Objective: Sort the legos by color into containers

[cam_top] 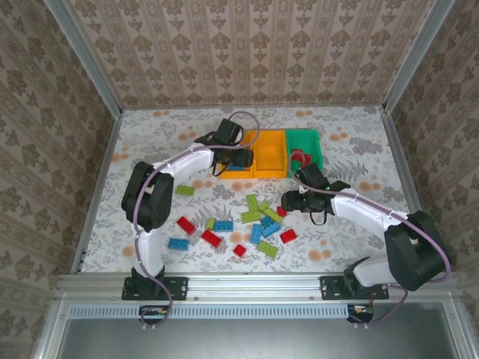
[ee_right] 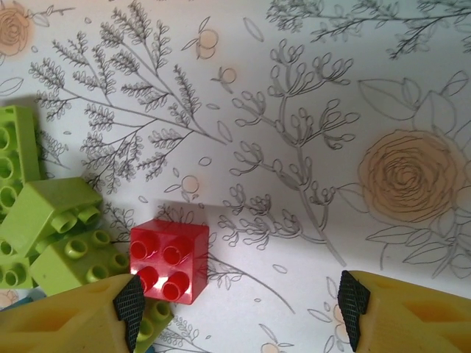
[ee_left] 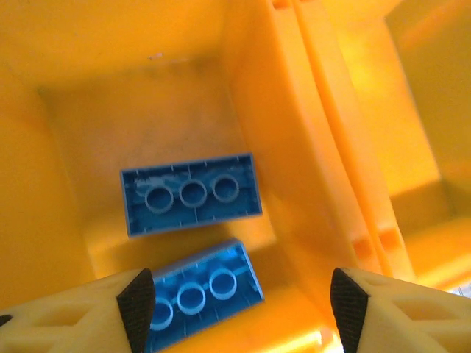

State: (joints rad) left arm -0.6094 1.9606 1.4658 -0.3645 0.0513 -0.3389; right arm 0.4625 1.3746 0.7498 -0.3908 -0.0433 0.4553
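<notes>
Orange bin [ee_left: 110, 118], blue bricks [ee_left: 191, 195] inside — left fingers [ee_left: 136, 309] parted, empty; right fingers [ee_right: 129, 303] parted near red brick [ee_right: 168, 259].

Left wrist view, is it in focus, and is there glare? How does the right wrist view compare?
Left wrist view: soft overall, the blue bricks slightly blurred, the orange bin washed out by glare towards the right. Right wrist view: sharper, the red brick and the print on the table crisp, a faint shadow band across the table behind the brick.
</notes>
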